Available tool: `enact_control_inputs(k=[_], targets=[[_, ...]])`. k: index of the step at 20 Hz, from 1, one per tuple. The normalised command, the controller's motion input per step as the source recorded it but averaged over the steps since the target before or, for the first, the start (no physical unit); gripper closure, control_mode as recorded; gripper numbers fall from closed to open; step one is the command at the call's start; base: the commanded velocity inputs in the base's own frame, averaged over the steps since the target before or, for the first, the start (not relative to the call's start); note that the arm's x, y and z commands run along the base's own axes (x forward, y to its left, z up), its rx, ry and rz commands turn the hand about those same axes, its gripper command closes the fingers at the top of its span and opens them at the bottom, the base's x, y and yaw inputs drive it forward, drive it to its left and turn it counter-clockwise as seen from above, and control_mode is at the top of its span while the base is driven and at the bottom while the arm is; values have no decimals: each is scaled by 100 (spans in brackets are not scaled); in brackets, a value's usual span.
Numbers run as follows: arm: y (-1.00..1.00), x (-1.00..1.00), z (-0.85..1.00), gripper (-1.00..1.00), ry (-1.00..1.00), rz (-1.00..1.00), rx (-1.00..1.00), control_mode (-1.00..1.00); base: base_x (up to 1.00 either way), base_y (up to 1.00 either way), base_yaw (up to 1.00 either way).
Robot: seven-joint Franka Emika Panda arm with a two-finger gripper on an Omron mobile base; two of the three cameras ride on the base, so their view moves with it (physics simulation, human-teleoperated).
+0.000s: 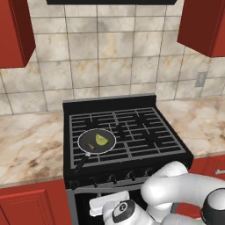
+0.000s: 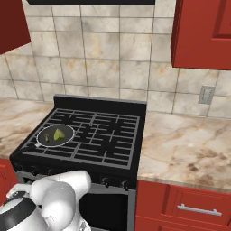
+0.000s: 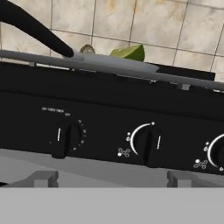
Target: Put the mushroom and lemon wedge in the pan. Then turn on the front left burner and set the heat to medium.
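The black pan (image 1: 84,137) sits on the stove's front left burner. Inside it lie the yellow-green lemon wedge (image 1: 102,139) and the tiny tan mushroom (image 1: 90,144). From the right base view the pan (image 2: 68,131) holds the lemon wedge (image 2: 59,134) and the mushroom (image 2: 48,134). My gripper (image 3: 113,179) is open and empty, low in front of the stove's control panel. Straight ahead are a left knob (image 3: 64,138) and a second knob (image 3: 153,146), both pointing up. Above them I see the pan's rim (image 3: 109,64), its handle (image 3: 35,30), the lemon wedge (image 3: 130,52) and the mushroom (image 3: 87,48).
A third knob (image 3: 218,153) shows at the right edge of the hand view. Marble counters (image 1: 26,145) (image 2: 189,144) flank the stove (image 1: 132,127). Red cabinets (image 2: 180,203) stand below and above. My arm's white links crowd the space before the oven door.
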Motion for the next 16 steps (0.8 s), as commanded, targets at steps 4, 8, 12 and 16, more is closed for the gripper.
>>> enact_control_inputs(k=[4,8,12,16], targets=[[-48,0,5,-100,1,0,2,-100,0,0,0],[-69,11,0,-100,11,-6,12,-100,0,0,0],[-54,2,0,-100,2,-4,11,-100,0,0,0],[-55,12,1,-100,0,-6,14,-100,0,0,0]])
